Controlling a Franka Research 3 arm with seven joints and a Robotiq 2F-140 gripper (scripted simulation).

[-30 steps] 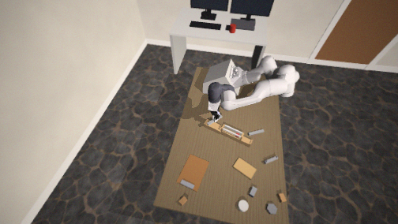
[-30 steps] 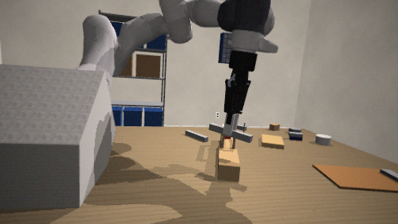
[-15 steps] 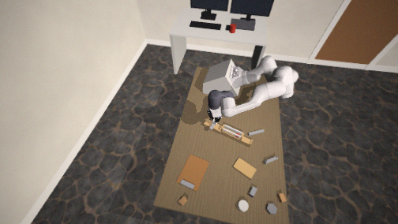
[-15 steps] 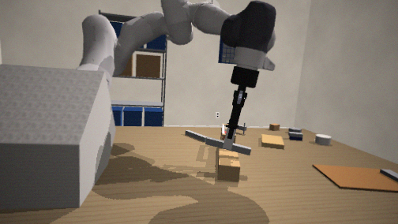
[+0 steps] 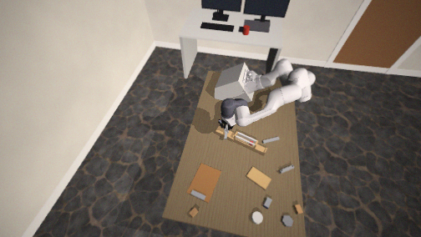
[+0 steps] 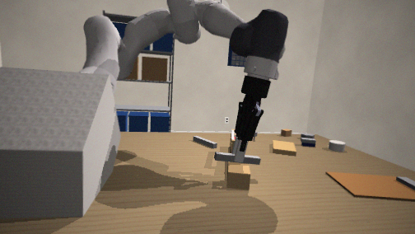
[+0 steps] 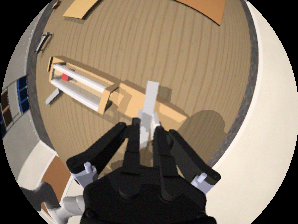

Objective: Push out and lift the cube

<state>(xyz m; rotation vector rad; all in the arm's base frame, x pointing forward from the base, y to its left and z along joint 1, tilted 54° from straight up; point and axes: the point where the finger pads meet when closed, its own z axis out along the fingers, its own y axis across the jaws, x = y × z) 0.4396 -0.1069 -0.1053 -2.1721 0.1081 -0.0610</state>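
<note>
Wrist view, red cube (image 7: 65,77) inside the barred channel (image 7: 104,99) (image 5: 261,148), gripper (image 7: 146,116) (image 5: 225,126) (image 6: 243,145) fingers pinching a grey T-shaped tool (image 7: 150,97) (image 6: 248,159) (image 5: 225,133).

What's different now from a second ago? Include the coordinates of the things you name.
The fingers (image 5: 223,123) (image 6: 244,144) brought the grey tool (image 5: 226,133) (image 6: 224,156) (image 7: 151,95) lower and toward the channel's (image 5: 261,148) (image 6: 239,179) (image 7: 103,102) end nearer the exterior camera. They still grip it; nothing was let go. The channel and orange mat (image 5: 205,179) (image 6: 370,186) (image 7: 207,9) stayed put.
</note>
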